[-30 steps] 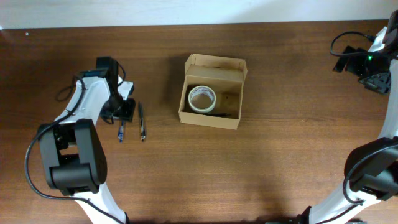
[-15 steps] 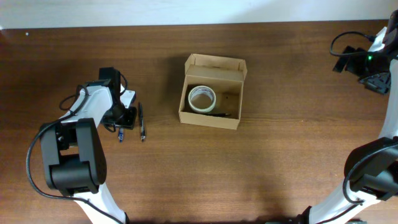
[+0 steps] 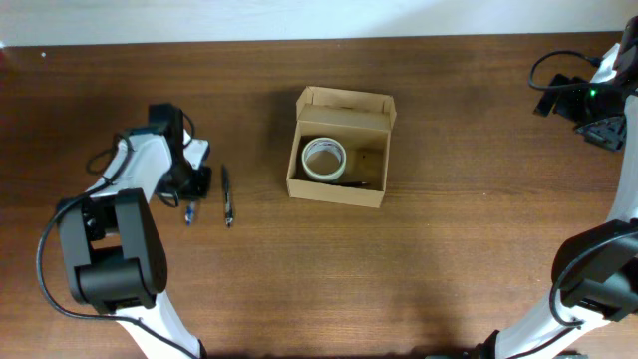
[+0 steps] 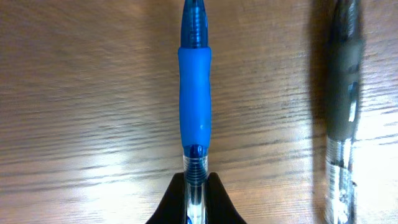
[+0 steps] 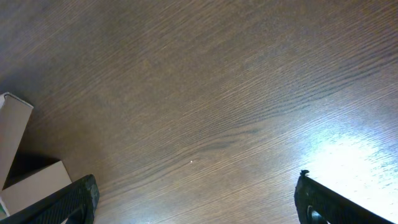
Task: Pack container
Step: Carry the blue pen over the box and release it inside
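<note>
The container [image 3: 371, 191], a tan cardboard box with its flap lid open, sits at the table's middle and holds a roll of clear tape [image 3: 324, 158] and a dark pen. My left gripper [image 3: 189, 191] is left of it, shut on a blue pen [image 4: 194, 93] that lies on the wood; its tip shows in the overhead view [image 3: 188, 215]. A black pen [image 3: 227, 195] lies just right of it [image 4: 343, 106]. My right gripper [image 3: 601, 128] is open and empty at the far right edge [image 5: 196, 199].
A corner of the box [image 5: 18, 155] shows at the lower left of the right wrist view. A black cable [image 3: 546, 72] loops by the right arm. The table's back edge meets a white wall [image 3: 319, 18].
My left gripper shifted down toward the blue pen, then slightly back left, and the pen's tip moved left with it. The right arm has not moved.
</note>
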